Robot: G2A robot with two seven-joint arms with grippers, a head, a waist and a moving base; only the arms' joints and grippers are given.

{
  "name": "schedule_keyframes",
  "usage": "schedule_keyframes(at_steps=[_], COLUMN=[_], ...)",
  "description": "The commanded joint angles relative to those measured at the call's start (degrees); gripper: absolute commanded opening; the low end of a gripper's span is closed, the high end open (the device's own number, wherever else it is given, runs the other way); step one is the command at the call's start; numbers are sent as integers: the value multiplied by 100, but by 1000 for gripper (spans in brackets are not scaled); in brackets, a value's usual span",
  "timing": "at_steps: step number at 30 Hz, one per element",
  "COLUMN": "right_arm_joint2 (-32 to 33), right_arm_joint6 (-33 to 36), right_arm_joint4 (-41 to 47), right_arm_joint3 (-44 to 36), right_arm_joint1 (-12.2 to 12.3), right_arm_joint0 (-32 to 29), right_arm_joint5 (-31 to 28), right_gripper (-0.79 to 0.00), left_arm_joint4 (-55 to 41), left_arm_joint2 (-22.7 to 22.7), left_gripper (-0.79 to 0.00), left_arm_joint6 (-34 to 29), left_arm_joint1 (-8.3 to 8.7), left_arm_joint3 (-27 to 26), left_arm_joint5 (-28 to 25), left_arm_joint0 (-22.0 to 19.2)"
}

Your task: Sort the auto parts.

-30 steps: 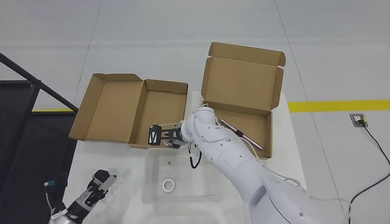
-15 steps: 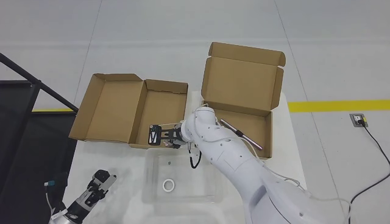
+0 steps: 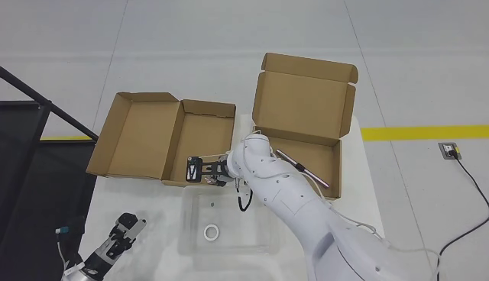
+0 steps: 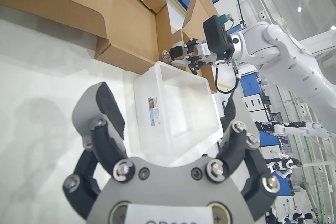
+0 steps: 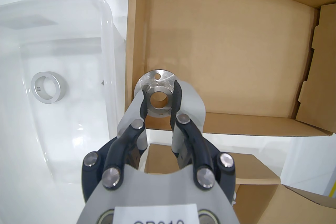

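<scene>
Right wrist view: our right gripper [image 5: 159, 93] is pinching a flanged metal part [image 5: 166, 75].
We are holding it by its hub at the edge of the left cardboard box [image 5: 223, 46], beside the clear bin [image 5: 106, 25] where a metal ring [image 5: 35, 87] is lying; our left gripper [image 4: 168, 101] is hanging wide open, empty, near that bin.

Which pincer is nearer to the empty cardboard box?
Right. The right pincer, holding a flanged metal hub, is above the box rim; the left pincer is apart, beside the clear bin.
</scene>
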Motion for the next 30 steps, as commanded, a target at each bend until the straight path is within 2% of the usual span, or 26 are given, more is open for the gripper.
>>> schedule_keyframes(at_steps=[1,11,18,25,30], right_arm_joint2=[0,-7,14,38,119], right_arm_joint6=[-4,-4,62,-247,-934], right_arm_joint4=[-1,-13,-66,-310,-574], right_arm_joint3=[-2,-21,-307,-737,-1272], right_arm_joint1=[1,1,72,231,482], right_arm_joint0=[0,-23,-150,-269,-429], right_arm_joint5=[3,14,376,1007,1201], right_gripper=[0,0,0,0,0], left_arm_joint4=[0,85,158,143,139], left_arm_joint2=[0,36,91,85,101], left_gripper=[0,0,0,0,0], left_arm_joint6=[0,31,156,162,168], left_arm_joint1=[0,-4,-14,-9,-7], left_arm_joint3=[0,-45,-110,-99,-77], left_arm_joint5=[0,119,171,95,27], left_arm_joint0=[0,-7,22,39,31])
